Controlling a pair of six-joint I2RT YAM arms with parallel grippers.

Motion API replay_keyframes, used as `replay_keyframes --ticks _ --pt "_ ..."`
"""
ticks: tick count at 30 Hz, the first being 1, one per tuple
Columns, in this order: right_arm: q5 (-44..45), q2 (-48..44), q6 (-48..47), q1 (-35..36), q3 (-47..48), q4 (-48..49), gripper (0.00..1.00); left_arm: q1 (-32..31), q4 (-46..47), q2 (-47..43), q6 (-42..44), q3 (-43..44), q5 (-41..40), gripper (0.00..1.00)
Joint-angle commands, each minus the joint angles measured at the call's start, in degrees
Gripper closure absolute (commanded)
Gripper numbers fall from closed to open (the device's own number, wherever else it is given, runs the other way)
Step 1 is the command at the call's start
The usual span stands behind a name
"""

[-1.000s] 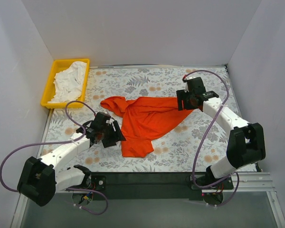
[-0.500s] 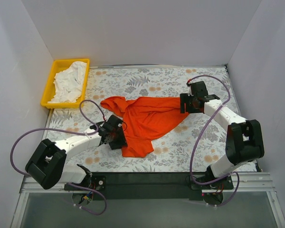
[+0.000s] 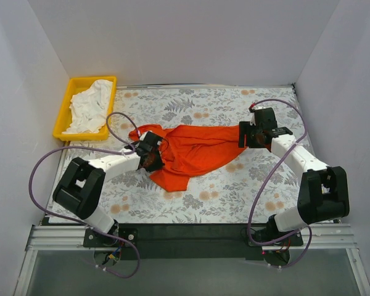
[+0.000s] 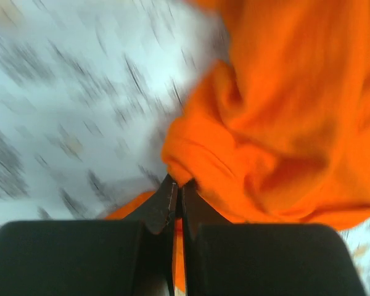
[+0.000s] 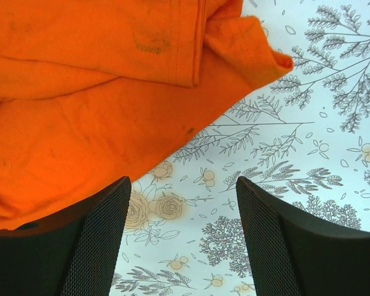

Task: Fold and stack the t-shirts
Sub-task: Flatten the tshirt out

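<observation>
Your left pincer (image 4: 176,185) swung in, clamped orange t-shirt (image 3: 197,151) edge at 9 o'clock; right pincer (image 5: 180,185) stayed apart at 3 o'clock. Spreading could start.

Smearing the flowered table cover (image 4: 55,92) into grey streaks in the left wrist view and softening the orange shirt (image 4: 283,123). Cutting that shirt off at the top and right edges there, and at the top and left in the right wrist view. Hiding a patch of it under the left gripper (image 3: 153,158) in the top view. Burying the tray (image 3: 92,79) floor under the white shirt (image 3: 89,108).
</observation>
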Motion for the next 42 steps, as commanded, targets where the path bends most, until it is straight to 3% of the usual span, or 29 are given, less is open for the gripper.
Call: replay_keyframes --ticks 1,2,5,6,10,13,17,29,37,42 --pt "0.0 -3.0 0.2 -0.7 -0.7 1.7 0.36 8.2 2.6 1.5 7.1 5.4 -6.5 1.0" --pt "-0.2 -3.1 0.2 -0.8 -0.8 1.7 0.36 9.6 3.4 1.8 8.4 6.0 -6.6 1.0" --pt "-2.1 -3.7 0.5 -0.7 -0.9 1.7 0.37 12.7 4.7 1.9 10.1 8.2 -5.8 0.87" --pt "-2.7 -3.8 0.5 -0.8 -1.0 1.7 0.36 12.7 4.5 1.5 10.2 8.3 -5.5 0.7" --pt "-3.8 -5.0 0.8 -0.7 -1.8 1.7 0.36 12.7 1.8 -4.5 6.3 4.2 -3.1 0.45" --pt "-7.1 -6.2 1.2 -0.7 -2.4 1.7 0.36 12.7 -0.2 -10.5 3.1 0.7 -1.8 0.38" --pt "-7.9 -6.9 1.3 -0.8 -3.4 1.7 0.36 12.4 -0.5 -13.8 0.8 -4.0 -1.3 0.37" --pt "-9.8 -7.6 1.7 -0.7 -4.8 2.0 0.36 8.8 -0.7 -5.3 0.4 -2.8 -5.8 0.41" --pt "-10.3 -9.1 2.1 -0.7 -6.5 2.5 0.36 8.6 -5.9 -10.9 -3.1 -6.8 -10.9 0.68" --pt "-10.6 -9.5 2.0 -0.8 -6.6 2.5 0.36 8.9 -10.2 -13.7 -5.1 -8.4 -13.8 0.69"
